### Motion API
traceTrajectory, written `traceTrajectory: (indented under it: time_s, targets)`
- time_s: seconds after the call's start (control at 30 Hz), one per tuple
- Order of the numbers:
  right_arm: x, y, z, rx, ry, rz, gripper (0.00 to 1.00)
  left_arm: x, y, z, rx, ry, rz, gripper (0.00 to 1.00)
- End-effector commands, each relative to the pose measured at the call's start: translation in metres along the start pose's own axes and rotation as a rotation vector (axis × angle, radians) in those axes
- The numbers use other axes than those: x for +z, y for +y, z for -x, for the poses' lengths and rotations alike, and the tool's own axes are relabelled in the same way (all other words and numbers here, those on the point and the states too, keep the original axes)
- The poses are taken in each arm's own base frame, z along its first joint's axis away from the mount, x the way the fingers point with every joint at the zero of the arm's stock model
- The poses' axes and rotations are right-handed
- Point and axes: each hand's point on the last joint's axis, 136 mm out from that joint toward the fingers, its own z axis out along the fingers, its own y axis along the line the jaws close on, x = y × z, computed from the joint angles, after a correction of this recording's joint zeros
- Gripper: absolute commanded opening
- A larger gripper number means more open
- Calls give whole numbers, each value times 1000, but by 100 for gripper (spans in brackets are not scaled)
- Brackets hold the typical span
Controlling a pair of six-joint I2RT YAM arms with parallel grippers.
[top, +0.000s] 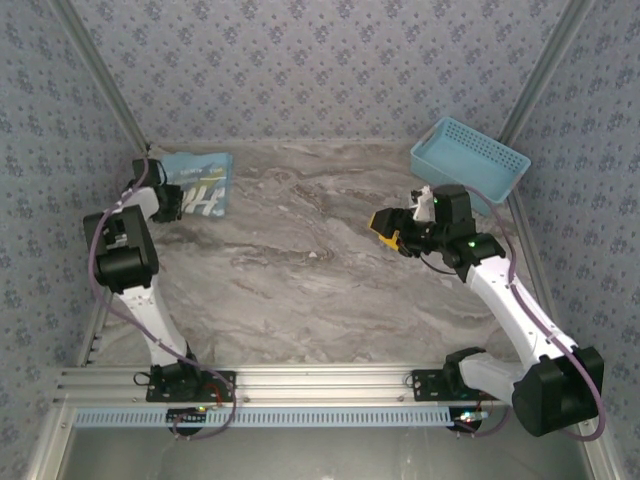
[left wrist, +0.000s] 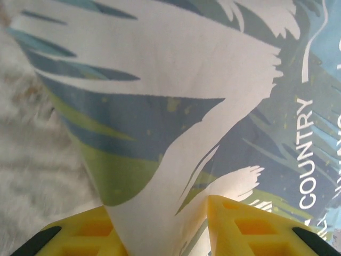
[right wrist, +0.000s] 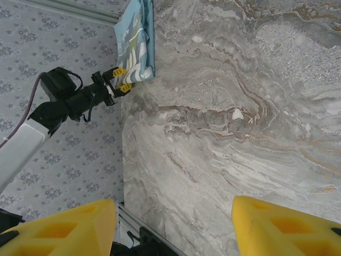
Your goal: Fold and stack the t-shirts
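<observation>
At the far left corner of the table (top: 300, 270), close to the back wall, lies the light blue t-shirt (top: 205, 185), flat and already folded into a compact panel with its printed chest facing up. We see the left gripper (top: 168, 202) at the panel's near left edge. The cloth spreads away from it toward the back wall and toward the middle of the table.

From the left wrist, a ridge of the t-shirt (left wrist: 176, 106) rises in a tent shape and runs down between the yellow fingers (left wrist: 245, 226). Cloth touches both inner faces, so we read the left gripper (left wrist: 160, 232) as pinching a fold of the shirt. The arm covers part of the panel from above, so we cannot name its long axis with confidence. The white lettering runs roughly along the gripper's line of sight.

Well apart, right of centre, the right gripper (top: 388, 228) hangs over bare marble with its jaws wide and nothing between them. Its wrist camera looks across the table at the shirt (right wrist: 136, 37) and the left gripper (right wrist: 120, 80). The basket (top: 470, 160) sits behind it in the far right corner.

We judge that the left arm is by far the nearer, and that the next move turns on its hold at that near edge. Any pull would draw the cloth toward the arm's base or the table's middle.
</observation>
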Motion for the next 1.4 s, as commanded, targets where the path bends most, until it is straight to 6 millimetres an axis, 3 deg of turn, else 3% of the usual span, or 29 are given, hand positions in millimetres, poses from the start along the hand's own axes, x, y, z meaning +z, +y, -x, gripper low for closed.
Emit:
traceTrajectory:
  time_s: [0.0, 0.27, 0.5, 0.67, 0.73, 0.83, 0.87, 0.9, 1.0, 1.13, 1.2, 1.27, 1.37]
  targets:
    - [1, 4, 1, 0, 9, 7, 62, 10, -11, -8, 81, 75, -8, 35]
    - [7, 3, 6, 8, 7, 1, 61, 18, -34, -34, 26, 123, -90, 35]
    - [6, 13, 13, -16, -23, 23, 61, 6, -26, -38, -14, 91, -99, 41]
    - [-9, 27, 26, -65, -142, 51, 62, -33, -37, -44, 42, 78, -190, 63]
    - [-14, 30, 32, -75, -198, 63, 62, -53, -32, -51, 89, 59, -218, 98]
    - [-19, 26, 38, -54, -249, 44, 68, -86, -15, -63, 172, 48, -230, 98]
    - [-20, 23, 37, -43, -248, 28, 77, -98, -9, -68, 211, 42, -237, 98]
    - [-22, 19, 39, -35, -259, 8, 100, -108, -6, -74, 248, 39, -249, 98]
    - [-31, 1, 45, 1, -300, -74, 100, -149, -3, -98, 442, -1, -315, 98]
    - [-62, -34, 55, -69, -411, -331, 100, -184, 28, -112, 631, -85, -212, 98]
    - [-84, -59, 59, -110, -479, -512, 100, -202, 47, -102, 682, -199, -101, 98]
    - [-117, -100, 60, -87, -565, -773, 100, -227, 70, -76, 713, -435, 37, 98]
    - [-126, -136, 66, -234, -594, -917, 100, -240, 78, -63, 938, -645, 21, 98]
